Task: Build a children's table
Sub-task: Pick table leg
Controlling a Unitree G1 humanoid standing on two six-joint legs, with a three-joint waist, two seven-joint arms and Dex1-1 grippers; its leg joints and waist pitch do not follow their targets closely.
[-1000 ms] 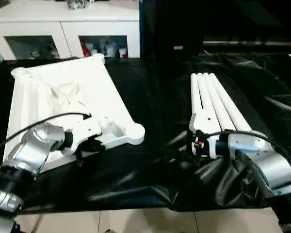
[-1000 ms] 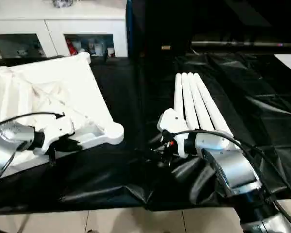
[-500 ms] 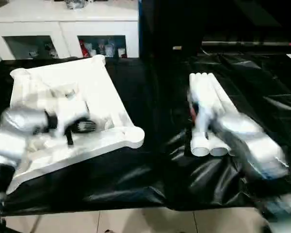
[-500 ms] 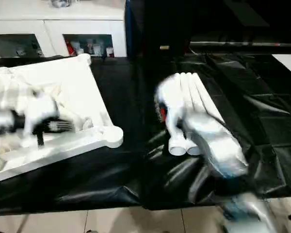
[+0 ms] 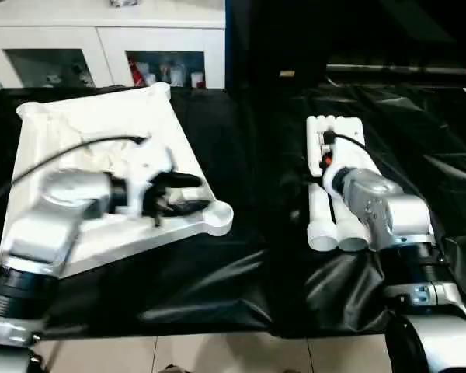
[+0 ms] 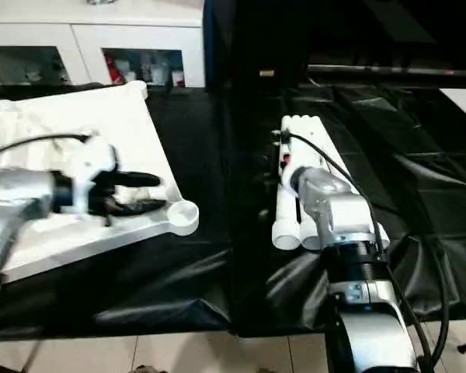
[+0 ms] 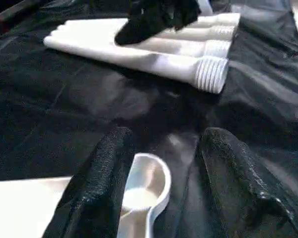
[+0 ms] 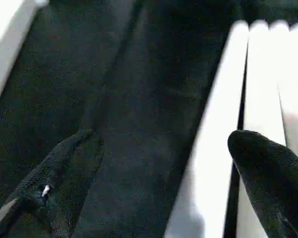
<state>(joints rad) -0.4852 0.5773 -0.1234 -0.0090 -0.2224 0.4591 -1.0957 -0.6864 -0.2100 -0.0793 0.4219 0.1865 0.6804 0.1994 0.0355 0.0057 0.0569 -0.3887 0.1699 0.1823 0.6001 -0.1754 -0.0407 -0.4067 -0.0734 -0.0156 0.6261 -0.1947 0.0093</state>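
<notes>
The children's table top (image 5: 78, 132) lies upside down on the left, with a round socket (image 5: 218, 217) at its near right corner. My left gripper (image 5: 188, 194) hovers just above that corner, open, its black fingers (image 7: 107, 173) either side of the socket (image 7: 144, 183) with nothing gripped. Several white tubular legs (image 5: 338, 210) lie side by side on the right, threaded ends (image 7: 211, 74) toward me. My right gripper (image 8: 161, 144) hangs open over the legs' left edge, one finger (image 8: 268, 173) above a leg, the other over the black sheet.
A black plastic sheet (image 5: 241, 272) covers the work surface, and its wrinkled front edge ends at tiled floor (image 5: 217, 353). A white cabinet with glass doors (image 5: 101, 47) stands behind the table top. A black cable (image 5: 70, 151) arcs over my left forearm.
My left gripper has opened, risen off the table top's near edge and shifted right to the corner socket. My right arm has swung from the legs' near ends to farther along them.
</notes>
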